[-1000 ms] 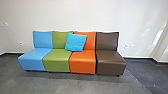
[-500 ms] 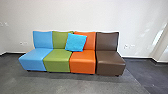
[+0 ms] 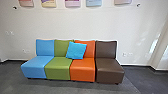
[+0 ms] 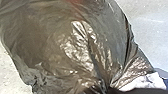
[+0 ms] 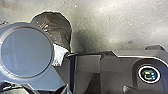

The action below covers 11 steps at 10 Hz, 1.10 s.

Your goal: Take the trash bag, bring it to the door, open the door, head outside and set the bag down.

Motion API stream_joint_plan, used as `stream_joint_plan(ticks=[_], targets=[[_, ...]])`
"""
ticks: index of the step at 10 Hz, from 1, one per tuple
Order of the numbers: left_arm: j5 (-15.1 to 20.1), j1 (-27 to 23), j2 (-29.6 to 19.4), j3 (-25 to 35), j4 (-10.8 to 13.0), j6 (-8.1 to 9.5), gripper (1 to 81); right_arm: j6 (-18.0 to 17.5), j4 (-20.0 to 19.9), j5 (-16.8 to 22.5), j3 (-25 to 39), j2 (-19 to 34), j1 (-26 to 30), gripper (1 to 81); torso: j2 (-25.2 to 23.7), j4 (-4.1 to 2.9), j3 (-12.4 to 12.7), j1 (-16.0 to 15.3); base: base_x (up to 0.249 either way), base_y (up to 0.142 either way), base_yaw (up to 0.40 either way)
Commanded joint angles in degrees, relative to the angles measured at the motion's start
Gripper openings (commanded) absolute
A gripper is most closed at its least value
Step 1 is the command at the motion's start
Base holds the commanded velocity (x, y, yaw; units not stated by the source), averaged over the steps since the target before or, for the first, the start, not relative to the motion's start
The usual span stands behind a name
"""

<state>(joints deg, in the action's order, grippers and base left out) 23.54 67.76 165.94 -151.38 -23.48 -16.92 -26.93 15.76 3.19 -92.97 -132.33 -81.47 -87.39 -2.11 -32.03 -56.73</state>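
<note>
Left gripper [image 4: 108,90] clamps the trash bag [image 4: 57,47], while wall posters [image 3: 72,3] have come into view.

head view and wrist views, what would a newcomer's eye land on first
In the head view, the row of four armless chairs, blue, green, orange and brown, stands along a pale wall, a bright blue cushion leaning across the green and orange backs. In the left wrist view, a shiny dark trash bag looms large, gathered near a white patch.
</note>
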Motion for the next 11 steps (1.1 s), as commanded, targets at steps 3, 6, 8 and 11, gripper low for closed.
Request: stream_joint_plan(ticks=[3, 6, 8, 11], targets=[[-0.7, 1.2, 2.0, -2.1, 2.6, -1.98, 1.0, 0.8, 2.2, 2.1, -5.6, -3.3, 0.2, 81.1, 8.6, 0.00, 1.3, 5.6, 0.000, 0.000, 0.000], [-1.6, 2.6, 2.3, -2.5, 3.3, -1.98, 1.0, 0.8, 2.2, 0.1, -6.2, -3.8, -0.8, 81.1, 14.4, 0.00, 1.7, 9.4, 0.000, 0.000, 0.000], [-1.6, 2.6, 3.1, -2.5, 3.4, -1.98, 1.0, 0.9, 2.2, 0.1, -6.1, -3.8, -0.8, 81.1, 18.7, 0.00, 3.5, 12.2, 0.000, 0.000, 0.000], [-1.6, 2.6, 4.0, -2.5, 3.9, -1.98, 1.0, 0.9, 2.3, 0.1, -6.2, -3.5, -0.8, 81.1, 24.5, 0.00, 9.5, 15.8, 0.000, 0.000, 0.000]])
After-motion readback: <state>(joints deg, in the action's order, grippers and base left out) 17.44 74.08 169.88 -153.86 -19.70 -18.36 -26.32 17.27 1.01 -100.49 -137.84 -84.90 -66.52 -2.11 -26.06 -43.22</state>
